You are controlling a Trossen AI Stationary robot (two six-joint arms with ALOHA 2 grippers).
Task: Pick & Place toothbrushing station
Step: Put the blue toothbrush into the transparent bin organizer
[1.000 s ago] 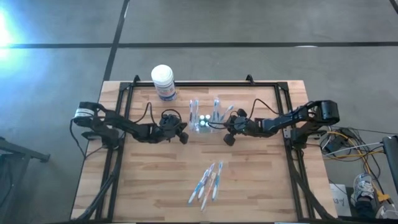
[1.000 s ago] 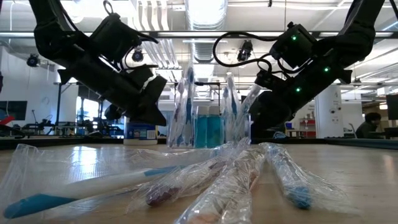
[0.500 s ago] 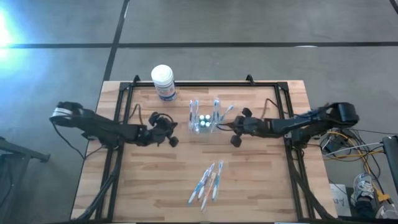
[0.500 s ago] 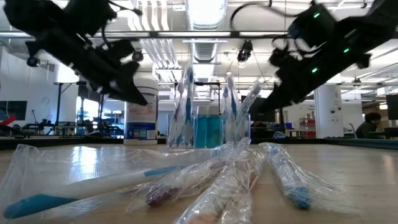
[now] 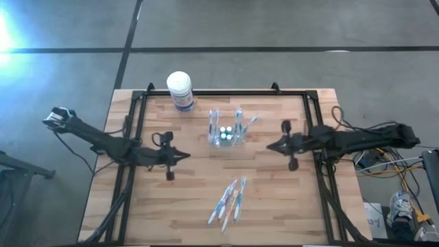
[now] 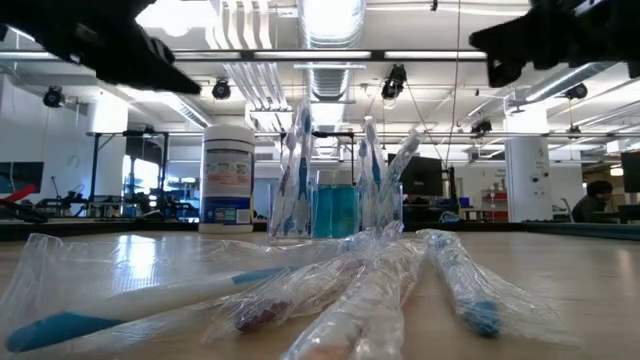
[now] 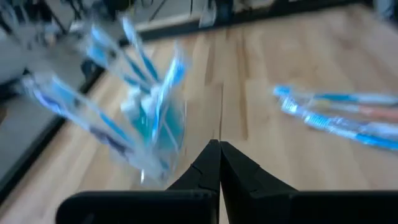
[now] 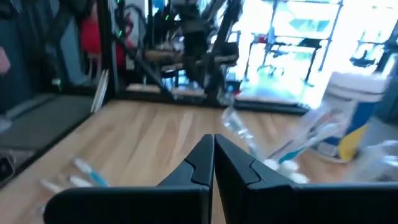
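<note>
High view: toothbrushing station point(image 5: 227, 132) stands upright in the back half of the table point(image 5: 274, 206), about centre, long axis running left-right. Brushes stick up out of it and lean a little outward. White tub point(image 5: 180, 90) sits at the back left, well apart. Bundle of wrapped toothbrushes point(image 5: 228, 202) lies flat near the front, pointing roughly front to back with a slight slant. Left hand point(image 5: 184, 156) is left of the station, right hand point(image 5: 270, 145) to its right; both clear of it, fingers pinched together on nothing.

Low view: station point(image 6: 335, 195) upright behind the wrapped brushes point(image 6: 350, 290), blue items inside, but its clear walls are hard to trace. Tub point(image 6: 227, 178) stands left of it. Arms are cut off at the top corners, both hands partly visible.

Left wrist view: left hand point(image 7: 219, 152) closed, tips touching. Station point(image 7: 146, 121) blurred ahead, contents a blue smear; wrapped brushes point(image 7: 339, 115) off to the side.

Right wrist view: right hand point(image 8: 214, 144) closed and empty. Station point(image 8: 292, 149) and tub point(image 8: 351, 118) ahead, both blurred.
</note>
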